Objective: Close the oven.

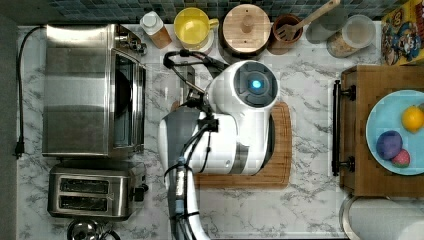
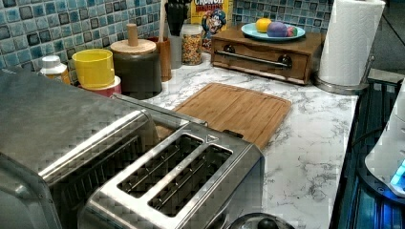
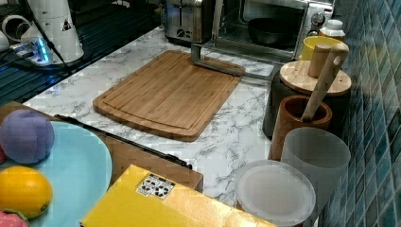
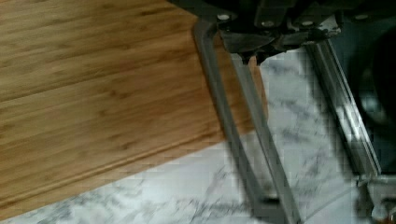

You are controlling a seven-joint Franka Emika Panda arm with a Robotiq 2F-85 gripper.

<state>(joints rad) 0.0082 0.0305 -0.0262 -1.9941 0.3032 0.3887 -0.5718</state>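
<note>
Finding, in the top view, the oven (image 1: 75,90) sitting at the top view's left above the toaster (image 1: 90,192), with the arm (image 1: 240,120) hanging over the board (image 1: 282,150). Seeing, in the left view, the oven (image 2: 57,119) standing just beside the toaster (image 2: 176,176), with the board (image 2: 234,109) lying beyond both. Catching, in the right view, the oven (image 3: 269,23) standing at the far end with its door dropped open and the handle (image 3: 217,64) reaching onto the board (image 3: 170,94). Looking, in the wrist view, at the gripper (image 4: 252,53) hovering high above the handle (image 4: 261,135) by the board's (image 4: 93,93) edge; not managing to tell whether the jaws are open or closed.
</note>
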